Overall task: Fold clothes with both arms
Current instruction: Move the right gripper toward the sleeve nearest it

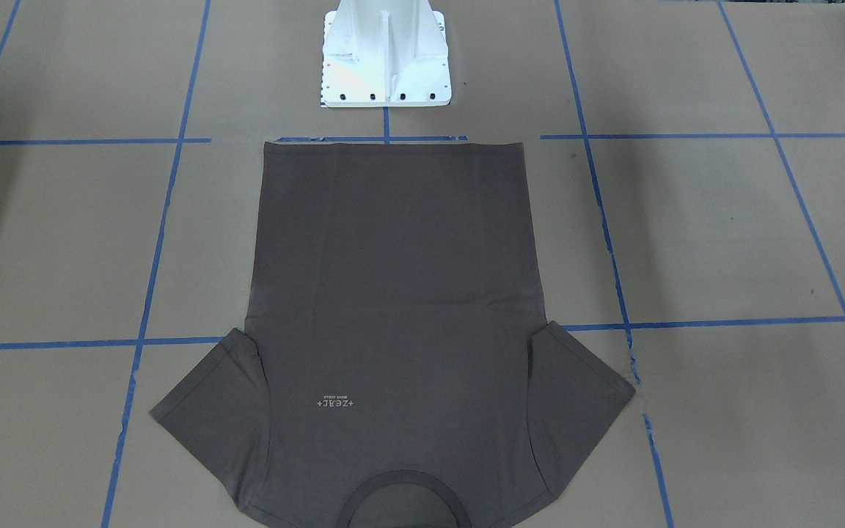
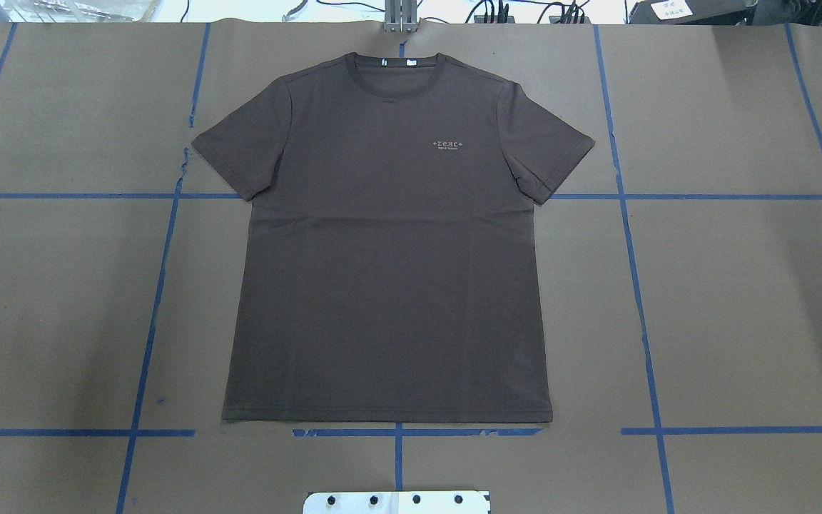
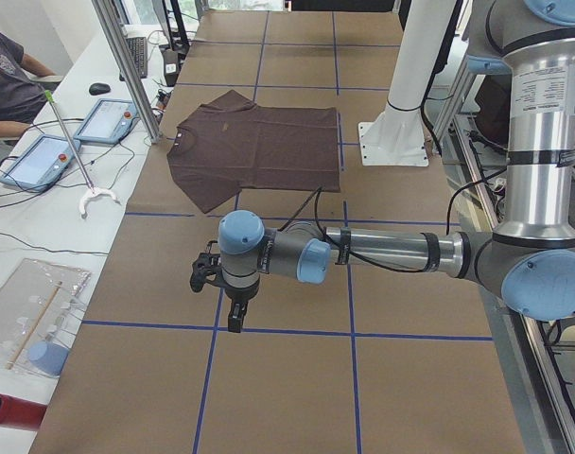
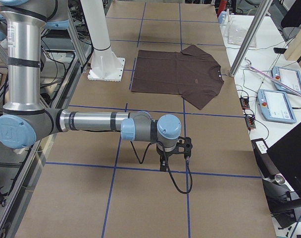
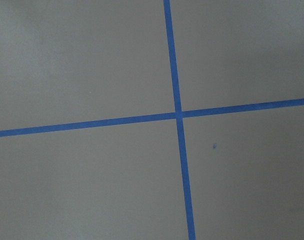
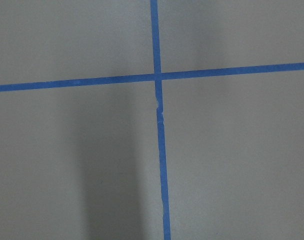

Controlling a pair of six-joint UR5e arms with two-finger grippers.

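Observation:
The clothes are one dark grey-brown T-shirt (image 2: 389,271) lying flat and face up in the middle of the table, sleeves spread, collar away from the robot's base. It shows the same way in the front view (image 1: 393,293). My left arm reaches out low over bare paper well off to the shirt's side, its gripper (image 3: 234,314) pointing down at the table. The right gripper (image 4: 163,163) hangs likewise on the opposite side, far from the shirt (image 4: 175,69). Both show only in the side views, so I cannot tell whether they are open or shut. Both wrist views show only paper and tape.
Brown paper with a grid of blue tape (image 5: 178,115) covers the table. The white pedestal base (image 1: 386,55) stands just behind the shirt's hem. A side table with tablets (image 3: 42,156), cables and a seated person (image 3: 8,80) runs along the far edge, by metal posts (image 3: 127,66).

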